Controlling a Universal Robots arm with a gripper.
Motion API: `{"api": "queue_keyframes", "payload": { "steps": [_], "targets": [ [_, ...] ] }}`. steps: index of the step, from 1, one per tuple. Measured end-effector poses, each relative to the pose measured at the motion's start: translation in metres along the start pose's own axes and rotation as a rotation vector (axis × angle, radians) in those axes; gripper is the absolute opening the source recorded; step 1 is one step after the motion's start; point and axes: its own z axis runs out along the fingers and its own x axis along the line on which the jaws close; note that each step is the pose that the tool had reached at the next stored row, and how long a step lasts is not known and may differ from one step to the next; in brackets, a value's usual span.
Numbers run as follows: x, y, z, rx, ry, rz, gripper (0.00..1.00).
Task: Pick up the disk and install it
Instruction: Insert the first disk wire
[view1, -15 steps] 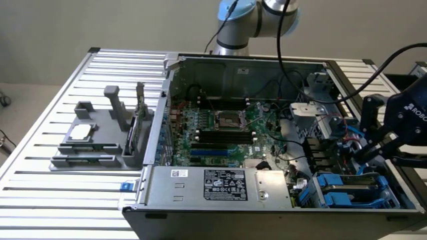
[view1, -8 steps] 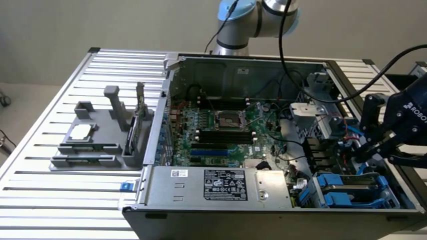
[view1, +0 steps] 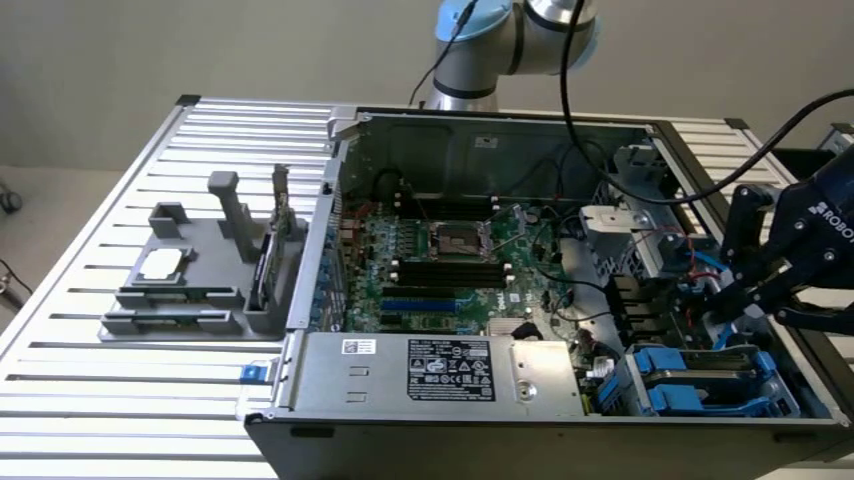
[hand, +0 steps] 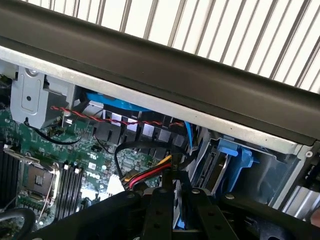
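My black gripper (view1: 727, 305) hangs over the drive bays at the exterior view's right end of the open computer case (view1: 334, 200). In the wrist view its two fingers (hand: 161, 202) stand close together on a thin blue-edged slab, the disk (hand: 179, 212), seen edge-on and mostly hidden by them. Just beyond sits the drive cage with a blue carrier (hand: 231, 154) in it; the same blue carriers (view1: 694, 385) show in the case's near right corner. The disk is held beside the cage, apart from it.
Red, yellow and black cables (hand: 145, 175) run close under the fingers. The motherboard (view1: 454, 250) fills the case middle, with the power supply (view1: 441, 370) at its front. A grey fixture (view1: 180, 295) with a small chip and an upright card (view1: 282, 225) stands on the slatted table at the exterior view's left.
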Motion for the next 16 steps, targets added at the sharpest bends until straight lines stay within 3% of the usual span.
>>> {"api": "queue_keyframes", "payload": {
  "steps": [10,16],
  "targets": [
    [0.0006,-0.0015,-0.0058,-0.007,0.0075,0.062,0.16],
    [0.0004,-0.0013,-0.0047,-0.0179,0.0233,0.155,0.16]
  ]
}}
